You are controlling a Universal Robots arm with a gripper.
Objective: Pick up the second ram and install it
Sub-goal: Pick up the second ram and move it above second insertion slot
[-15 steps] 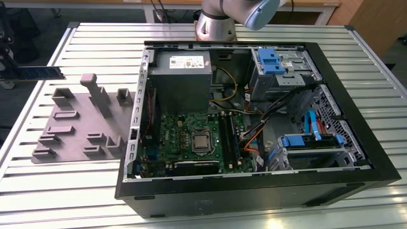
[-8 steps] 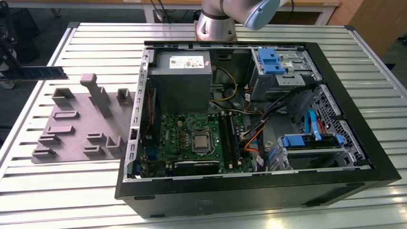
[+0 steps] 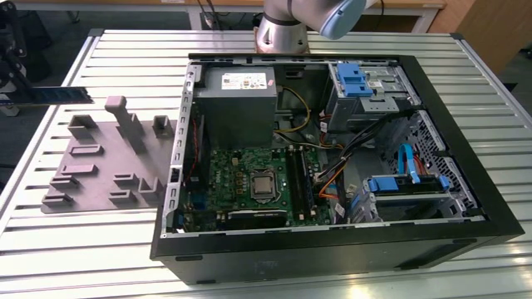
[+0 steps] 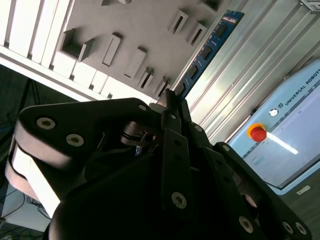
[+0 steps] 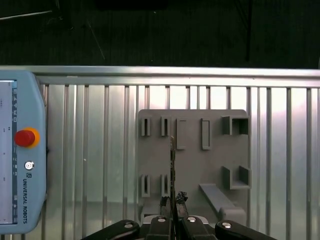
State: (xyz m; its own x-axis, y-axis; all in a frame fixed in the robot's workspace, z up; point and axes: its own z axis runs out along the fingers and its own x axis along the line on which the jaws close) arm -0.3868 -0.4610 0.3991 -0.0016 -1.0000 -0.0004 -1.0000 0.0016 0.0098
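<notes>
We see bright, even overhead light in the exterior view. The slatted table (image 3: 349, 43) shows soft glare, the PC case (image 3: 465, 205) is dimmer inside, and the grey fixture (image 3: 91, 180) casts only short, faint shadows. In the first wrist view the slats go near-white and the bg beyond is almost black. In the second wrist view the gripper (image 4: 170, 97) is a dark, soft-focus mass close to the lens, while the second ram (image 4: 210, 45) is well lit.

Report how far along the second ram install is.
Done: the second ram is in the air, clear of the grey fixture. In hand: the gripper is shut on it, over the fixture. Left: it is not yet in the motherboard's memory slots.
</notes>
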